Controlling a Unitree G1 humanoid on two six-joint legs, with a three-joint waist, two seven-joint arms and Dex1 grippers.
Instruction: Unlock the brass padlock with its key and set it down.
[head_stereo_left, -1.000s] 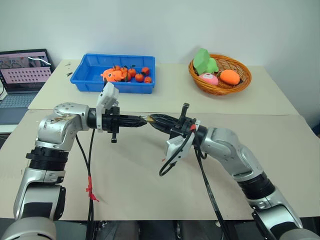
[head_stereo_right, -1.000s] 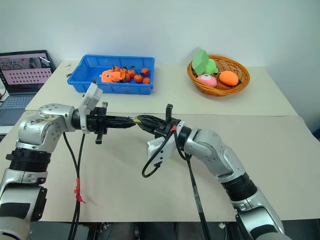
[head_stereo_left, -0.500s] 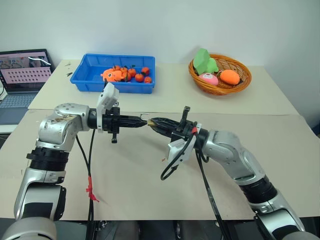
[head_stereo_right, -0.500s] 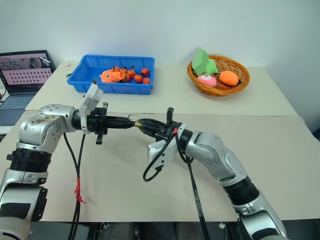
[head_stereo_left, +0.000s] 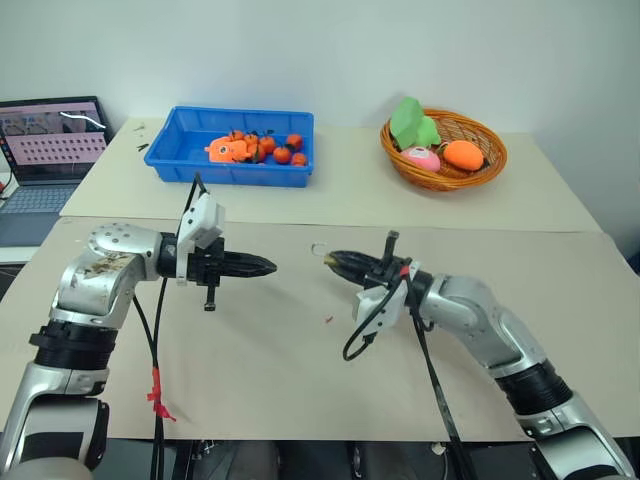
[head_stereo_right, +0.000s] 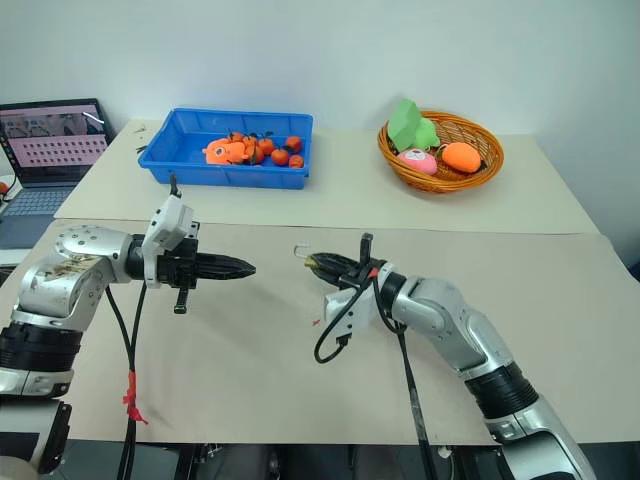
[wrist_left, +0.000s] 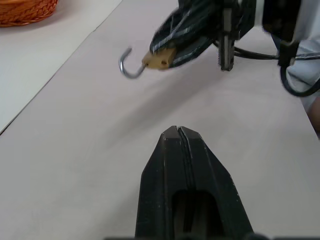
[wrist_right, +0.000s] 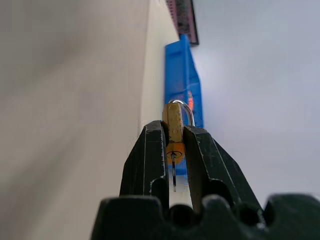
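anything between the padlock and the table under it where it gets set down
Nothing visible. The padlock, shackle swung open, is held in the right gripper above bare table; the shut left gripper is off to the side.

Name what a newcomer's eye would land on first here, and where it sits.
The right gripper, low over the tan table, pinches the brass padlock, its silver shackle swung open like a hook. The left gripper faces it, shut. Behind sit a blue bin of orange fruit and a wicker basket.
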